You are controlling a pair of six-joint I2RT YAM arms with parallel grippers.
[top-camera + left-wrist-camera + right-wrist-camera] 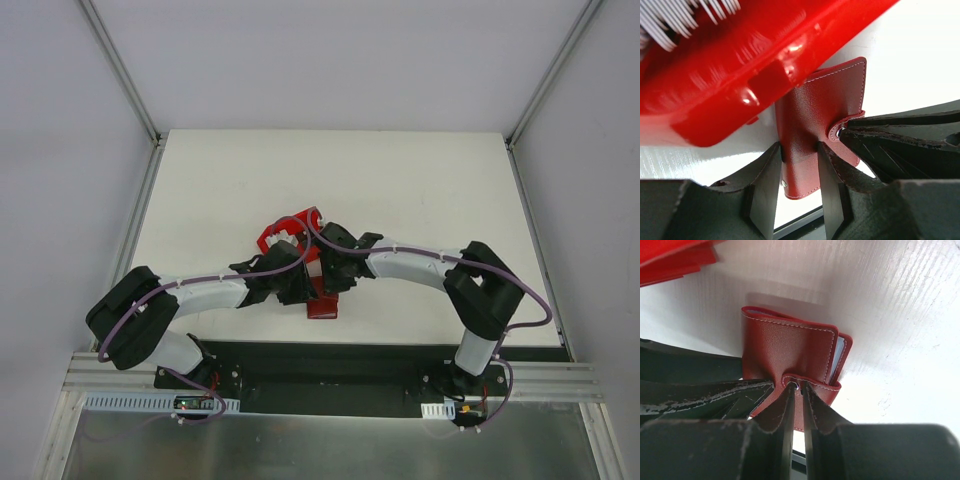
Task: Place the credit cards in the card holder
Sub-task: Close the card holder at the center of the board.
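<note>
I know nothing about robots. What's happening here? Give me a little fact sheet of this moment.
card holder: dark red, folded shut, near the front edge of the white table
left jaws: part open at the holder's top face, not gripping it
right jaws: pinched on its snap tab
red bin: just behind the holder
stage: holder not yet opened

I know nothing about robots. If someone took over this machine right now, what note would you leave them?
Left gripper: part open at the card holder's top face.
Right gripper: pinching its snap tab.
Holder is folded shut, beside the red bin; the cards seem to be the pale thin sheets in that bin.
Done: snap tab gripped. Left: unsnap, open, load cards.
</note>
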